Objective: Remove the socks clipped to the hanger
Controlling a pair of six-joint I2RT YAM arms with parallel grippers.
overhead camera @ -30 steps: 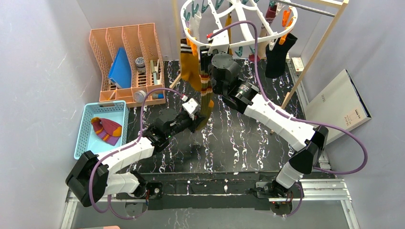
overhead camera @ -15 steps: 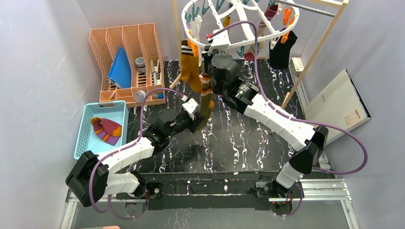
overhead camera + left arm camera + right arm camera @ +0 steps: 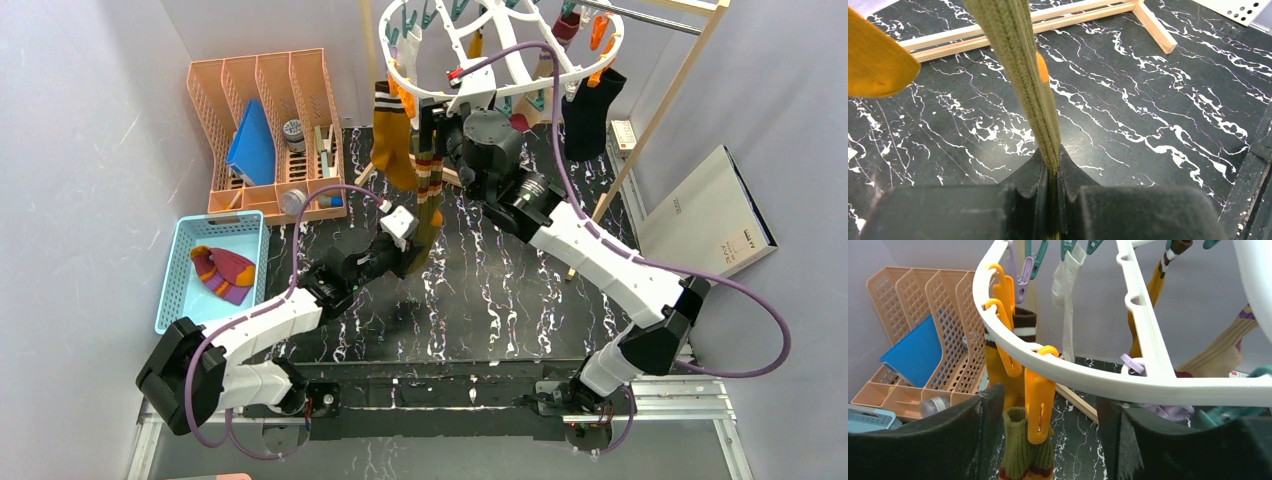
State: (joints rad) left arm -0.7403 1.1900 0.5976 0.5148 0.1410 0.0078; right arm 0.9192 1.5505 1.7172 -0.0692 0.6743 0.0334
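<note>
hanger (image 3: 405, 85): white oval ring with cross bars, hung high at the back, orange and teal clips round its rim.
olive striped sock (image 3: 430, 185) hangs straight down from the hanger's near-left rim, its cuff pinched in an orange clip (image 3: 1039, 400). Ribbed knit with dark and orange bands partway down; it shows as a taut narrow strip in the left wrist view.
mustard sock (image 3: 392, 140), brown-and-white cuff, hangs just left of it on the same rim. black sock (image 3: 585, 115) is on the hanger's right rim. pale sock (image 3: 1065, 295) and second mustard sock (image 3: 1150, 295) hang on the ring's far side.

left gripper (image 3: 410, 252): below the hanger, clamped tight on the olive sock's lower end, fabric running up out of the jaws.
right gripper (image 3: 1050, 407): up at the hanger's near rim, fingers (image 3: 973, 440) spread wide either side of the orange clip, gap on both sides.

containers: teal basket (image 3: 172, 295) is well left of and below the hanger, with one purple-orange sock (image 3: 225, 272) inside. peach rack (image 3: 225, 95), left of the hanger, holds a blue folder (image 3: 252, 145), a small jar (image 3: 293, 133) and small bits in its front tray.

room: black marble table (image 3: 500, 300) lies open on the hanger's near side. wooden frame (image 3: 659, 115) post slants down right of the hanger. grey walls (image 3: 80, 150) close in left and right.
</note>
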